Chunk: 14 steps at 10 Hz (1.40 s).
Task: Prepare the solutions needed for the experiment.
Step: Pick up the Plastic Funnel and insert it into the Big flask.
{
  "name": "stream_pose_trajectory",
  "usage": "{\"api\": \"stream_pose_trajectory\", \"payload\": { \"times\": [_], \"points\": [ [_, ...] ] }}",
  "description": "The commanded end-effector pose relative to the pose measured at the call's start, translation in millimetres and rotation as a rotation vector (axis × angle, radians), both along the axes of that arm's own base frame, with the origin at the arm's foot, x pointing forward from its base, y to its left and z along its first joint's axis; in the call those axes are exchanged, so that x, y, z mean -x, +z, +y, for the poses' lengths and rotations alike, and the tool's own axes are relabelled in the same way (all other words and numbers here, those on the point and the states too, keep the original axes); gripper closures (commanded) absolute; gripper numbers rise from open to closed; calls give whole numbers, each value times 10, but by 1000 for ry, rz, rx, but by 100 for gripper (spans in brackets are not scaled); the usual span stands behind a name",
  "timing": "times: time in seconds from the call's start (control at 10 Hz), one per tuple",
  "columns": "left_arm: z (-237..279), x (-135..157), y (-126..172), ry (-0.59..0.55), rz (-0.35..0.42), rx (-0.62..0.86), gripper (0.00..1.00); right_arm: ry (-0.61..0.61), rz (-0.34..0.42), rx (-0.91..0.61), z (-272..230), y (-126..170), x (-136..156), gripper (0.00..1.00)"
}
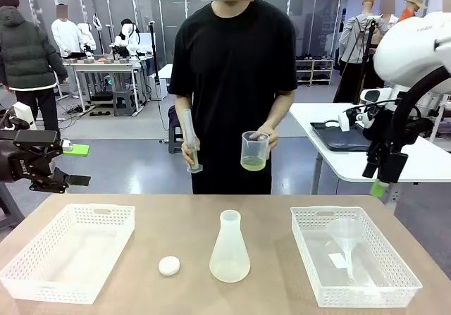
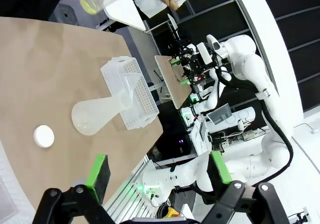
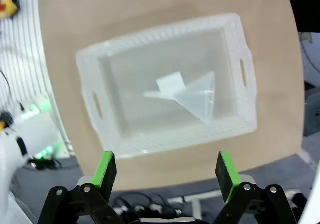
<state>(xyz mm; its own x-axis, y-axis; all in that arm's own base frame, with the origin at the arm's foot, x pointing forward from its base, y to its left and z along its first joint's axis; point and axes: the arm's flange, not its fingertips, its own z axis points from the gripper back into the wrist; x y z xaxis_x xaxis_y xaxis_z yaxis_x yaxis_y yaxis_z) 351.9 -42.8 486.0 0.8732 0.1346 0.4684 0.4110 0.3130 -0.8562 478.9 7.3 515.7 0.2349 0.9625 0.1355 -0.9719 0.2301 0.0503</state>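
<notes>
Tan board forms the table (image 1: 204,213), set in a wide workshop with a grey floor, white benches and people standing well back. At the far edge a person in a black shirt holds a clear beaker (image 1: 254,150) in one hand, and the solution (image 1: 254,163), a shallow layer of pale yellow-green liquid, sits in its bottom, up off the table. The other hand (image 1: 190,148) grips a tall measuring cylinder (image 1: 189,137) upright. On the table a translucent conical flask (image 1: 230,249) stands near the middle, with a small white round cap (image 1: 169,265) just beside it. A white mesh basket (image 1: 49,287) lies toward the robot's left and a second basket (image 1: 366,295) toward its right, with a clear funnel (image 1: 347,235) inside it. The left gripper (image 1: 76,164) hangs in the air off the table's left end, level with the person's waist. Its own camera shows its green pads (image 2: 98,170) spread wide and holding nothing. That view also takes in the flask, the cap and the far basket in one sweep, with the yellow liquid at its top edge. The right gripper (image 3: 167,170) hovers off the table's right end, beyond the second basket, with its fingers parted and empty. Looking down, its camera shows what the front view blurs: the funnel lies tilted inside, over a small white slip (image 3: 169,81), and the basket has handle slots in its short sides.
</notes>
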Motion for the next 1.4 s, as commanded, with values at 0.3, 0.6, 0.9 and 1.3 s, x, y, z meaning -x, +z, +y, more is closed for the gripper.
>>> {"api": "stream_pose_trajectory", "payload": {
  "times": [0.3, 0.6, 0.9, 1.3],
  "points": [
    [-27, -11, 12, -2, -25, 26, 0, 42, -18, 35, -17, -46, -100, 0],
    [-27, -11, 12, -2, -25, 26, 0, 42, -18, 35, -17, -46, -100, 0],
    [-27, -11, 12, -2, -25, 26, 0, 155, -18, 51, -21, -186, -239, 0],
    [-27, -11, 12, -2, -25, 26, 0, 221, 53, -16, -87, -563, -551, 0]
  ]
}}
